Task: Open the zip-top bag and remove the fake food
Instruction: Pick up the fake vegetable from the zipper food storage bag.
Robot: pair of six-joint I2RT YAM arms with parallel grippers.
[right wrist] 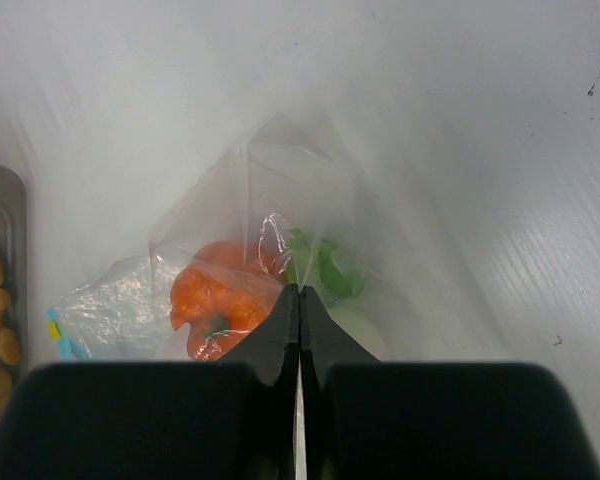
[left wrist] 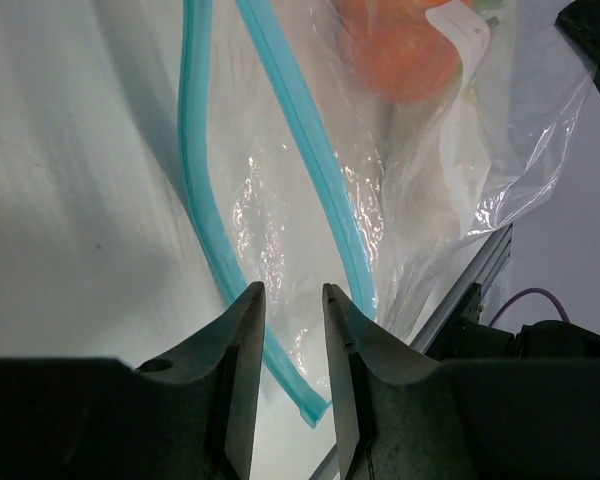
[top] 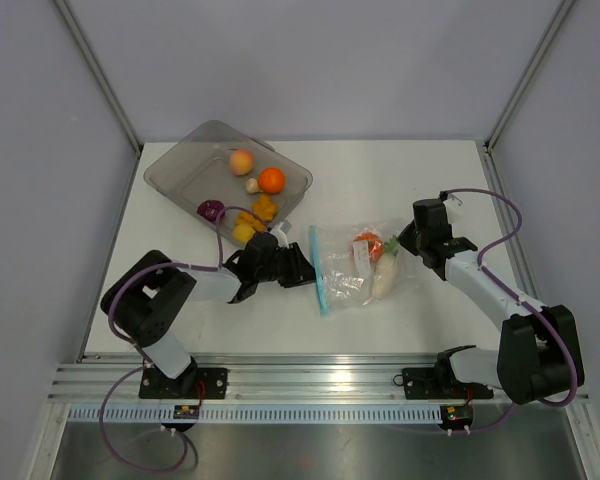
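Here the bag (top: 352, 285) lies right of centre on the counter (top: 420, 180), its teal zip strip (left wrist: 315, 170) parted. 2 pieces show inside: an orange one (top: 368, 245) and a white radish (top: 384, 278). The right jaws are pressed together, apparently pinching the bag's right edge. The left jaws stand slightly spread and empty, just over the strip. They should enter low between the 2 lips, with the right side holding firm.
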